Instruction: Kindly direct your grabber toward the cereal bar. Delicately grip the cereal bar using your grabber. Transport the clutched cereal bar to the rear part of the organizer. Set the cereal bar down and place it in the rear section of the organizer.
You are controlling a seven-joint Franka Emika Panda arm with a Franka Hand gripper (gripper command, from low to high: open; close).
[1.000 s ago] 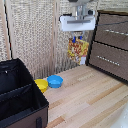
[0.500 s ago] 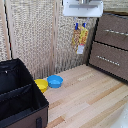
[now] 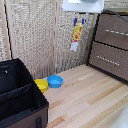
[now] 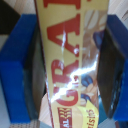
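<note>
one organizer (image 3: 20, 95), black with an inner divider, sits on the worktop (image 3: 90, 100) at the exterior view's left. brown drawers (image 3: 111, 45) stand at the right. tool (image 3: 80, 21) hangs high, fingers (image 4: 112, 70) pinching the cereal bar (image 3: 76, 34), which dangles upright, well above the blue bowl (image 3: 55, 81) and yellow bowl (image 3: 41, 85).

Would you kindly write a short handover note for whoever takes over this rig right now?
Gripper: the white boxy gripper with blue-tipped fingers is shut on the flat yellow-and-red printed cereal bar box, which hangs high above the wooden table.
Organizer: the large black fabric bin with an inner divider sits at the exterior view's left, beside a yellow bowl and a blue bowl.
Done: bar gripped and lifted.
Left: carry it to the bin's rear section and release.
</note>
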